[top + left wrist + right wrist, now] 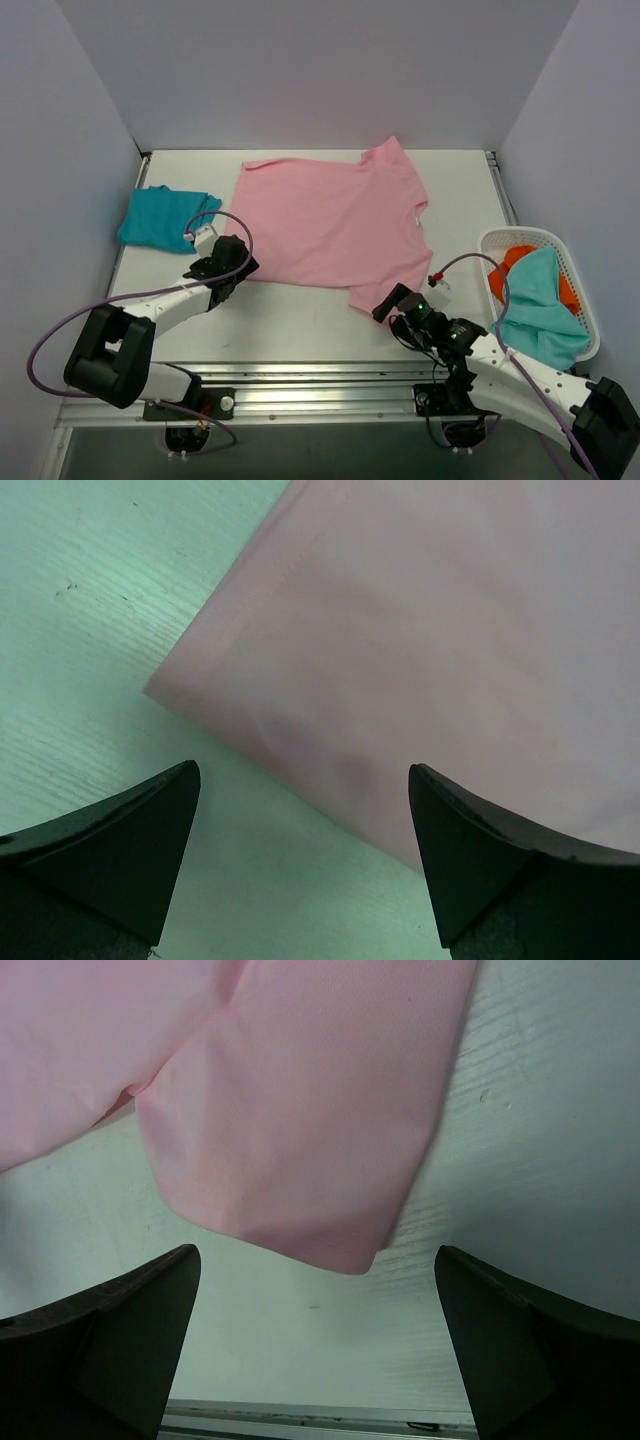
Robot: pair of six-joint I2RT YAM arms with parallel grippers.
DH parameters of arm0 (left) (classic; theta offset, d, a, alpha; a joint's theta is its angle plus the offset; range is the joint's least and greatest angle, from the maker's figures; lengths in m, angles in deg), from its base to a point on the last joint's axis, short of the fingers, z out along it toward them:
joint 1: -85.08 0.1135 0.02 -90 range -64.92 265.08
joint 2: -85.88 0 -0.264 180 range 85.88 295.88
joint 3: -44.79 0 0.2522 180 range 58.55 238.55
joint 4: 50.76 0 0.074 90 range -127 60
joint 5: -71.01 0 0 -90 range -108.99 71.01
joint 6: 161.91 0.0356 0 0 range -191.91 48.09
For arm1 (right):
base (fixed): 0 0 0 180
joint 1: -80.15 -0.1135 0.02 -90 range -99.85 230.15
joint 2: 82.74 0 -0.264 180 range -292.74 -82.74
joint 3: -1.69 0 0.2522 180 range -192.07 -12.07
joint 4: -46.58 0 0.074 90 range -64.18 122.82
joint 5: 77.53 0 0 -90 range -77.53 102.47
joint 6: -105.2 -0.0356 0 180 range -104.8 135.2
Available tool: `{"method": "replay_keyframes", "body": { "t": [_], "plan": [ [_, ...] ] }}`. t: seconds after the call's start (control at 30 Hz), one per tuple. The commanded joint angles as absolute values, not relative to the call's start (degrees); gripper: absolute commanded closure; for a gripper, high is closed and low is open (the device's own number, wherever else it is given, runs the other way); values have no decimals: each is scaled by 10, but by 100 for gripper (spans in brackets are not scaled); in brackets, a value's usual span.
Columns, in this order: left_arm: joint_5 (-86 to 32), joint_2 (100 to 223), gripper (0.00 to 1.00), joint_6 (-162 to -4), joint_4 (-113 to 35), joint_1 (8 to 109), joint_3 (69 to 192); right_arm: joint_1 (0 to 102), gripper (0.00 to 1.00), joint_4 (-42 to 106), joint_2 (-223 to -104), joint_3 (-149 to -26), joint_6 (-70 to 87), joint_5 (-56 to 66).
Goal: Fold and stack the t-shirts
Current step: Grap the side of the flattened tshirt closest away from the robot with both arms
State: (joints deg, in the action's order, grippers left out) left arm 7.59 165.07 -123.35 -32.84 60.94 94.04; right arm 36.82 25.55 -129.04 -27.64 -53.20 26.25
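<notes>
A large light pink t-shirt (pixel 330 220) lies spread flat on the white table. A folded teal-blue t-shirt (pixel 162 217) lies at the left edge. My left gripper (pixel 240 268) is open and empty at the pink shirt's near left corner; that corner (pixel 200 695) lies just ahead of the fingers (pixel 130 840). My right gripper (pixel 392 303) is open and empty at the near sleeve, whose hem (pixel 300 1230) lies just ahead of its fingers (pixel 520 1340).
A white lattice basket (pixel 495 243) at the right edge holds a light teal garment (pixel 540 300) over an orange one (pixel 510 270). Grey walls enclose the table. A metal rail (pixel 330 375) runs along the near edge.
</notes>
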Motion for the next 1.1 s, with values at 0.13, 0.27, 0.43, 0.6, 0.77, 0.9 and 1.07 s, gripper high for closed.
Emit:
{"method": "replay_keyframes", "body": {
  "t": [0.13, 0.27, 0.43, 0.6, 0.77, 0.9, 1.07],
  "plan": [
    [62, 1658, 5, -1238, -401, 624, 933, 362, 0, 195, -1270, -299, -557, 292],
    [60, 1658, 5, -1234, -402, 632, 933, 361, 1, 227, -1312, -299, -556, 302],
    [60, 1638, 5, -1231, -404, 638, 922, 362, 4, 306, -1376, -279, -557, 291],
    [61, 1627, 5, -1228, -404, 645, 914, 359, 13, 356, -1413, -265, -562, 292],
    [59, 1616, 5, -1234, -406, 650, 901, 357, 37, 303, -1366, -274, -561, 308],
    [71, 1601, 3, -1267, -393, 651, 889, 357, 56, 257, -1320, -286, -561, 328],
    [94, 1572, 0, -1308, -433, 651, 838, 356, 100, 219, -1288, -294, -561, 347]
  ]
}}
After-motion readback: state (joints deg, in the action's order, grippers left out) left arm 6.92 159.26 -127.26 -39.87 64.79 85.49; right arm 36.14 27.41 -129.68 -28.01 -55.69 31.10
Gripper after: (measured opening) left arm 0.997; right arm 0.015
